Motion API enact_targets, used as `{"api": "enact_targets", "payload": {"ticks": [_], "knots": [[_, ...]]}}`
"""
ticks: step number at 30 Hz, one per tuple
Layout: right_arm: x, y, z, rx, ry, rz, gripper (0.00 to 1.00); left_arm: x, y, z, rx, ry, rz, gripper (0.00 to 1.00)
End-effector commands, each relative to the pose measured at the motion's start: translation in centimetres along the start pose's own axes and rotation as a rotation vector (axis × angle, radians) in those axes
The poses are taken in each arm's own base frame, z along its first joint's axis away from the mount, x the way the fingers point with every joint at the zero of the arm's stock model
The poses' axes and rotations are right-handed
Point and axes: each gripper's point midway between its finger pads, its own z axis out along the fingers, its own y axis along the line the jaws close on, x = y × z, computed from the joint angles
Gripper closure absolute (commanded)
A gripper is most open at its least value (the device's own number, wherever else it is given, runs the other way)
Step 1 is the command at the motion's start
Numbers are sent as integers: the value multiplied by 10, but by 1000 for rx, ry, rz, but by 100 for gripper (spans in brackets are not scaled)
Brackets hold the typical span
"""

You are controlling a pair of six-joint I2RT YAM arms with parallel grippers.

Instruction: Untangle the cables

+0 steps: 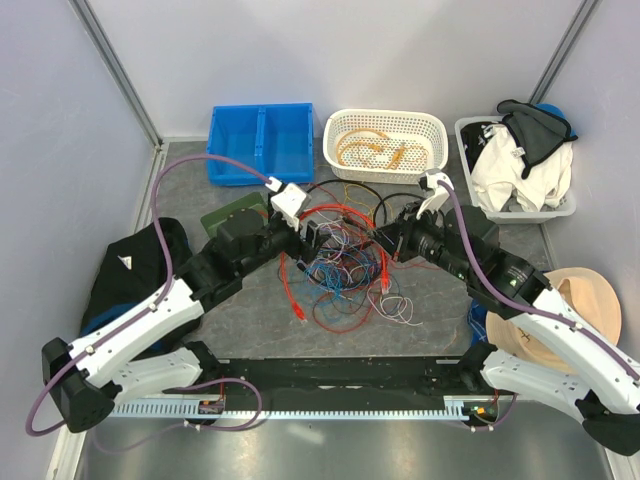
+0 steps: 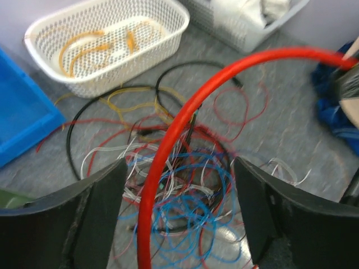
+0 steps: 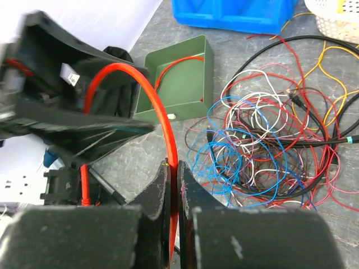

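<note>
- Locate the cables [image 1: 345, 262]: they lie in one tangled heap at the middle of the worktop [image 1: 250, 320], between the two grippers.
- Check the right gripper [image 3: 174, 165]: its jaws are pressed together, pinching the red cable [image 3: 165, 117].
- Trace the red cable: it arcs up from that grip and passes through the left gripper [image 2: 179, 168].
- Check the left gripper: its jaws stand spread, and the red cable is not pinched.
- Note the basket [image 1: 432, 128] at the far edge: it holds orange cables [image 1: 365, 150].

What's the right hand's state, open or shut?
Shut: the right hand grips the thick red cable; its wrist view shows the fingers pressed together, cable pinched between them.
</note>
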Motion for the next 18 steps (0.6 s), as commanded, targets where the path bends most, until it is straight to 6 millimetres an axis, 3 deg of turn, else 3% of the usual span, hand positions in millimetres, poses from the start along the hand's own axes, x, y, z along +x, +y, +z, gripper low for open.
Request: {"api": "enact_targets", "payload": {"ticks": [1,3,4,6,7,8,10,11,13,14,18], "knots": [[-15,20,-13,-78,-22,-2,100,-9,17,1,-83,21,80,36],[-14,19,-12,-74,-21,-5,100,-10,28,0,-151,32,66,58],[-11,17,-11,-69,-16,-5,100,-12,31,0,-169,42,62,78],[-10,15,-11,-62,-18,-7,99,-15,37,-4,-206,45,40,98],[-5,12,-10,-54,-8,-10,93,-20,39,-6,-225,43,29,98],[-4,10,-9,-50,-7,-10,69,-16,45,-9,-270,61,-17,98],[2,4,-7,-32,3,-16,53,-20,54,-15,-333,74,-44,98],[1,0,-6,-10,-5,-17,45,-6,65,-19,-407,131,-67,98],[5,-8,-4,22,-5,-25,42,-7,84,-24,-476,164,-100,98],[7,-11,-3,33,-6,-28,41,9,90,-28,-507,235,-123,98],[10,-21,-1,64,-24,-41,41,18,125,-44,-633,270,-192,98]]}}
